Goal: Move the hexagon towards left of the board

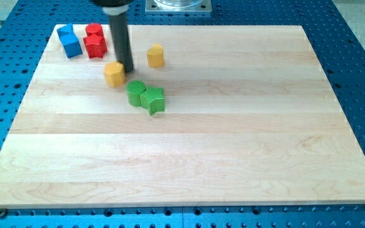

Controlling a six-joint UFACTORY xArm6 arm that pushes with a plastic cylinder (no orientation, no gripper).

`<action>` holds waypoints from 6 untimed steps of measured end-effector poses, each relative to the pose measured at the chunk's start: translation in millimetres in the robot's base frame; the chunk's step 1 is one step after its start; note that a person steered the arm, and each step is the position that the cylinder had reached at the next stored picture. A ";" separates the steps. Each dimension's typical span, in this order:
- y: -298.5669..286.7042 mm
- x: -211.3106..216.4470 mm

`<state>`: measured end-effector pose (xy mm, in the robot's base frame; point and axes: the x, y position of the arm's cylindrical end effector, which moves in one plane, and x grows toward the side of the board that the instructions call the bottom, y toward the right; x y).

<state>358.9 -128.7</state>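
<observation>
Smooth pale wood board [189, 171] is seen bearing ribbed green blocks [146, 96], while my tip [127, 68], a plain gripperless rod, is pressed against the yellow hexagon [114, 73] toward the top-left corner.

You had eight blocks on the table [233, 158]: two blue blocks [70, 41], two red blocks [94, 41], two yellow blocks [114, 73] and two green blocks [146, 97], with one dark rod above them.

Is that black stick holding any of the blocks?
Nothing is held. My tip only rests against the right side of one yellow block.
</observation>
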 end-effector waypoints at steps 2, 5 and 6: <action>-6.2 42.7; -14.5 89.0; -59.6 102.6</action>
